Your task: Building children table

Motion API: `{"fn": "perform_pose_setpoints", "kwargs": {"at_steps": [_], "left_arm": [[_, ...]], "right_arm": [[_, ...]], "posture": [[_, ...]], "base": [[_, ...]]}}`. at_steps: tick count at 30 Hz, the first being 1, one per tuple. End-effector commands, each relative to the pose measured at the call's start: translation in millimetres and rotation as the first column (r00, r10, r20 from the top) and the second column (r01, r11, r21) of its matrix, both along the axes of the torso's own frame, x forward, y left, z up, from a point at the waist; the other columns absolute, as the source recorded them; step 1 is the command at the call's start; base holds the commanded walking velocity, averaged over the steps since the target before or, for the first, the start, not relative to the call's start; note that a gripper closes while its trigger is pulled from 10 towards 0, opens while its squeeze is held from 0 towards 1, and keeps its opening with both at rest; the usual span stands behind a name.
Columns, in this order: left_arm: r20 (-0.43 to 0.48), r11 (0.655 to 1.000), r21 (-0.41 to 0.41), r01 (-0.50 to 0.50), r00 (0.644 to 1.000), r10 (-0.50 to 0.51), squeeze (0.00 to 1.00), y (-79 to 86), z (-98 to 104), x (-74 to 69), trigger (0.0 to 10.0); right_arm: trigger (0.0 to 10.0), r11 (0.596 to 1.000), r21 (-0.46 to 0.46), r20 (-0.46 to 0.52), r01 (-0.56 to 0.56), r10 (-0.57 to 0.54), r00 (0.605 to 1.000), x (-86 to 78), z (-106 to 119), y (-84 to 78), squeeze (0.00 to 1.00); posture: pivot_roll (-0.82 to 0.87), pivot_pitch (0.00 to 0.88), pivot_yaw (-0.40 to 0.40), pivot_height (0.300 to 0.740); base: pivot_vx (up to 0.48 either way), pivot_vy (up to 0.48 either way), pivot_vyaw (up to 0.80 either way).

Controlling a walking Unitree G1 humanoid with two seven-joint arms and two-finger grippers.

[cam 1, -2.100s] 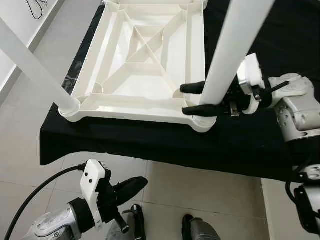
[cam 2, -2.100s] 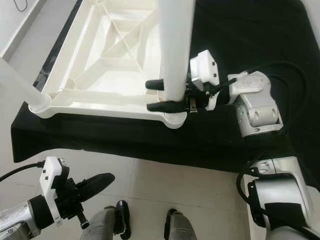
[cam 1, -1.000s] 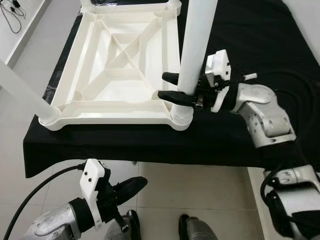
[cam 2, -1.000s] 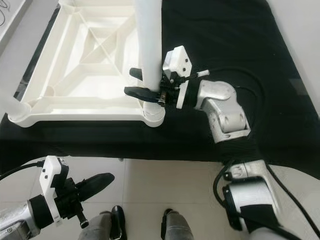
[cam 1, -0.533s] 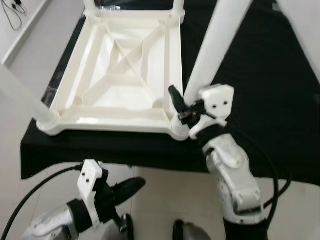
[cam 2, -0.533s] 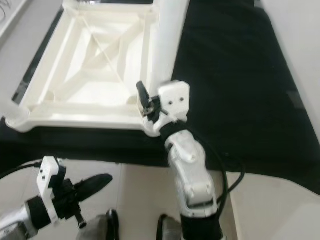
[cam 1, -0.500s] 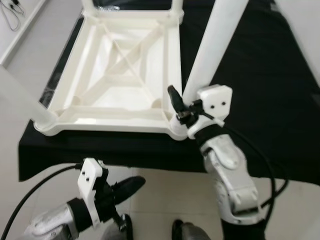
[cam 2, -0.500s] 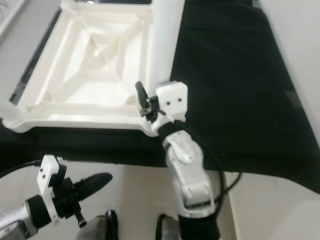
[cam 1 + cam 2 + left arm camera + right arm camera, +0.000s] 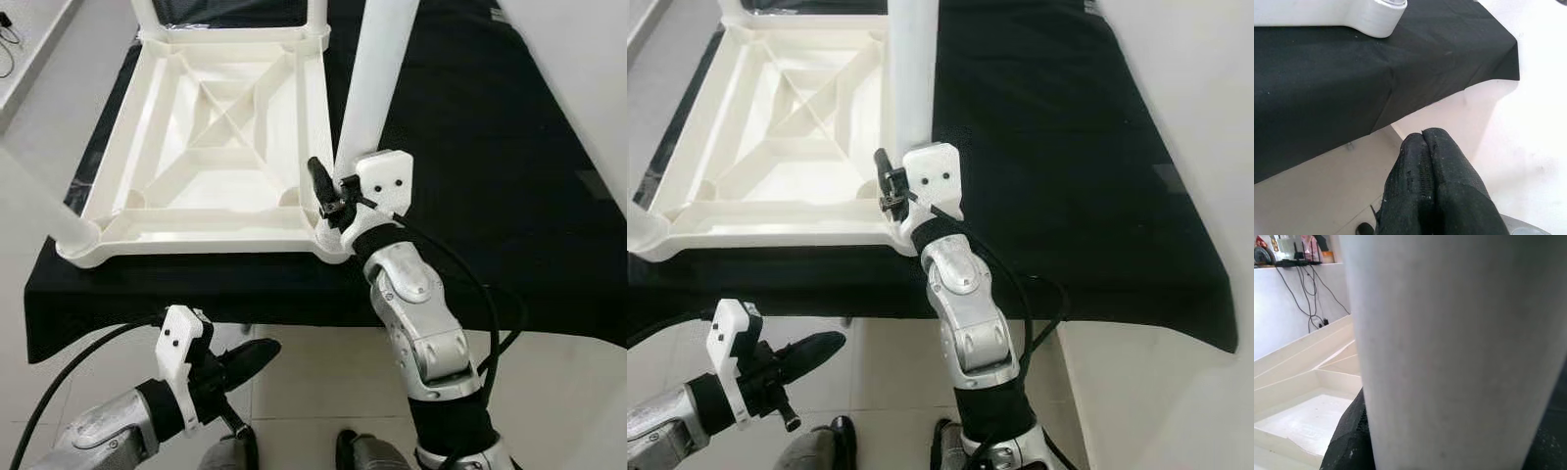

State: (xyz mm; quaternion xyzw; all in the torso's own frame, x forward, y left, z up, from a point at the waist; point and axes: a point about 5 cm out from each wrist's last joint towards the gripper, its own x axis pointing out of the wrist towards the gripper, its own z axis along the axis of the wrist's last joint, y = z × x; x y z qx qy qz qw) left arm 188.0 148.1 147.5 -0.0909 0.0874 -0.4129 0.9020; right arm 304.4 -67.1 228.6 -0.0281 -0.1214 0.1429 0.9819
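While the black-draped table [image 9: 509, 196] carries everything, the white children's tabletop [image 9: 211, 147] lies on it upside down, ribbed underside up, its near edge close to the table's near edge. A white leg [image 9: 375, 73] rises from the near right corner socket [image 9: 333, 243], and other legs stand at the near left corner and the two far corners.

At the base of that near right leg sits the right gripper [image 9: 326, 199], clasped around the leg just above the socket; one black finger shows on the leg's left side, and the right wrist view has the leg pressed close between dark pads.

Low and near, over the tiled floor [image 9: 313, 372], the left gripper [image 9: 257, 358] hangs idle with its fingers pressed together, holding nothing.

Judging by this, the step is seating the leg. To do it well, the leg should be kept in line with the socket and turned about its own axis to screw it in, gripped low, without levering sideways, since the tabletop could slide toward the near edge.
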Motion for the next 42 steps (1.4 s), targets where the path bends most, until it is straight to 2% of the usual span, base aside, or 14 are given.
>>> {"fn": "perform_pose_setpoints", "kwargs": {"at_steps": [1,11,18,35,37,40,42], "left_arm": [[-0.016,1.0,-0.002,0.001,1.0,-0.001,0.0,-1.1,-5,-1.8,10.0],[-0.005,1.0,-0.008,-0.008,1.0,0.008,0.0,-1.6,-8,2.4,10.0],[0.001,1.0,-0.012,-0.009,1.0,0.009,0.0,-2.7,-8,3.9,10.0],[0.026,0.999,-0.013,-0.035,0.999,0.036,0.0,-2.4,-8,9.1,10.0],[0.033,0.994,-0.021,-0.104,0.994,0.105,0.0,4.4,-6,14.1,10.0],[0.036,0.991,-0.025,-0.134,0.99,0.134,0.0,7.4,-5,16.2,10.0],[0.085,0.967,-0.014,-0.256,0.963,0.257,0.0,28.5,1,29.2,10.0]], "right_arm": [[10.0,0.994,-0.088,-0.341,0.069,-0.095,0.935,4.8,-69,-13.6,0.0],[10.0,0.997,-0.056,-0.334,0.057,-0.072,0.94,10.8,-66,-9.2,0.0],[10.0,0.997,-0.049,-0.313,0.062,-0.074,0.947,16.9,-59,-13.3,0.0],[10.0,0.998,-0.044,-0.323,0.054,-0.065,0.944,15.5,-64,-9.5,0.0],[10.0,0.998,-0.041,-0.324,0.051,-0.062,0.944,15.1,-64,-8.5,0.0],[10.0,0.998,-0.041,-0.324,0.05,-0.061,0.944,14.9,-65,-8.1,0.0],[10.0,0.998,-0.056,-0.315,0.025,-0.042,0.948,13.2,-64,-4.9,0.0]], "posture": [[0.07,0.268,-0.015,0.74],[0.07,0.251,-0.026,0.74],[0.07,0.246,-0.03,0.74],[0.04,0.24,-0.032,0.74],[0.04,0.235,-0.027,0.74],[0.04,0.235,-0.027,0.74],[0.04,0.23,-0.027,0.74]], "base": [[0.0,0.0,0.0],[0.0,0.0,0.0],[0.0,0.0,0.0],[0.0,0.0,0.0],[0.0,0.0,0.0],[0.0,0.0,0.0],[0.0,0.0,0.0]]}}
